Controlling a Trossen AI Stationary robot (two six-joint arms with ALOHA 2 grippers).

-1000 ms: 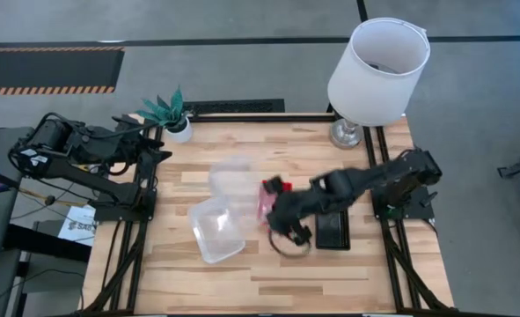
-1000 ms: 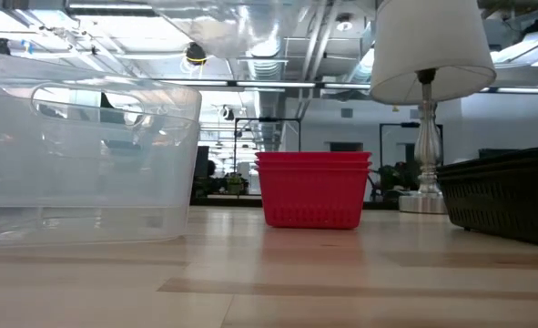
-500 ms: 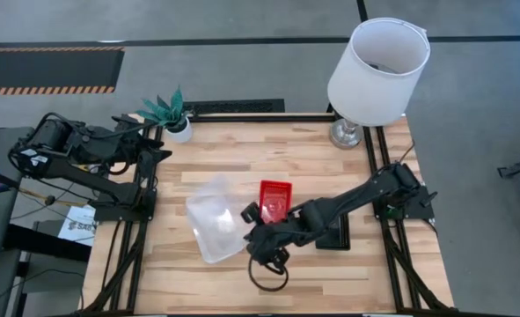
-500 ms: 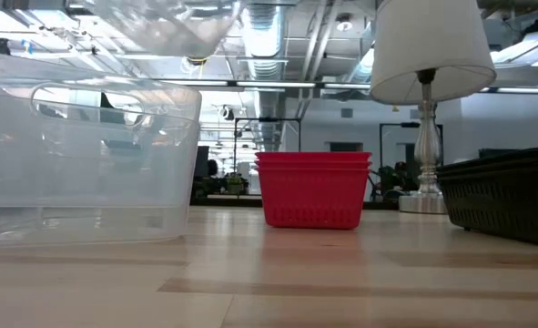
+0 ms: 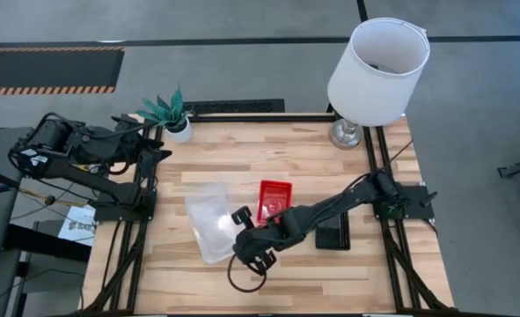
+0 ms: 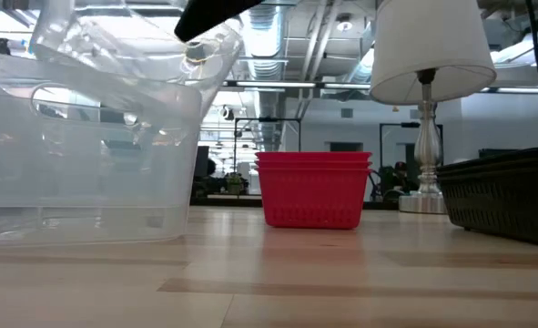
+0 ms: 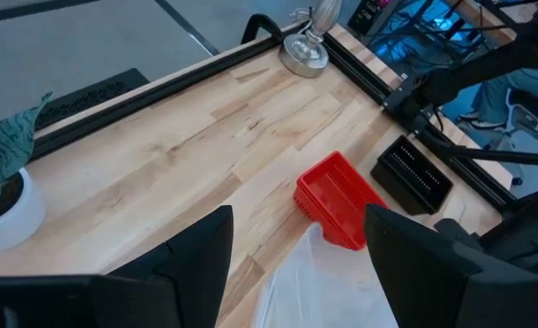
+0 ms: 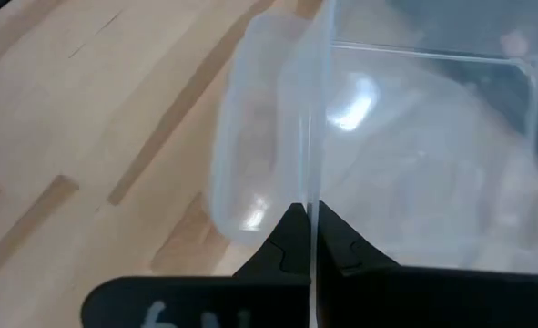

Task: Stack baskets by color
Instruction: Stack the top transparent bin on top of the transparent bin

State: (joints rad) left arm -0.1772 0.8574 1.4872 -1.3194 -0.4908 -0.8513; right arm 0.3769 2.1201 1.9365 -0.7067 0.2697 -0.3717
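My right gripper is shut on a clear basket, which hangs tilted just over a second clear basket that rests on the table left of centre. Seen from above, the two clear baskets overlap. I cannot tell whether they touch. A red basket stack stands on its base at mid-table. A black basket sits to its right, partly under my right arm. My left gripper is open with nothing in it, raised at the table's far left. My right gripper pinches the clear basket's thin side wall at its rim between its two fingertips. The fingers slant down from the table's right side. The basket is tilted, lifted off the table, directly above the resting clear basket.
A white lampshade on a metal stand rises at the far right corner. A small green potted plant stands at the far left corner. Bare wood lies along the near edge.
My right gripper has travelled toward the table's left and near edge and downward, still shut on the clear basket. The basket has gone from beside the red stack to just above the resting clear basket, dropping lower and tipping.
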